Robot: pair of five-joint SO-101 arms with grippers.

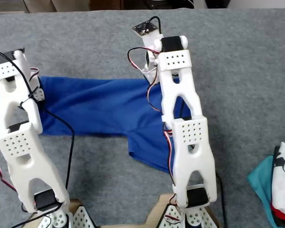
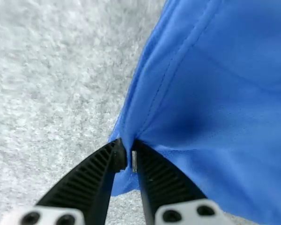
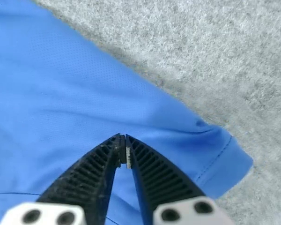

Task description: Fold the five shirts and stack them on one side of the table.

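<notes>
**Blue shirt spread out, both end effectors closed at it**

I am watching the blue shirt lying spread across the middle of the grey surface in the high view, with one sleeve trailing toward the lower centre of the frame; the left arm is standing at the left side of the frame, reaching the shirt's left edge, and the right arm is stretching up the centre, crossing over the shirt's right part.

In the left wrist view the left end effector is pinching a puckered fold at the shirt's hem, its fingers drawn narrow on the cloth, with bare surface just beside it; in the right wrist view the right end effector is sitting over the blue fabric near a sleeve cuff, its tips pressed together, and I cannot tell whether any cloth is caught between them.

A pile of cloth, teal, white and red, is lying at the lower right edge of the high view, well apart from the blue shirt.
</notes>
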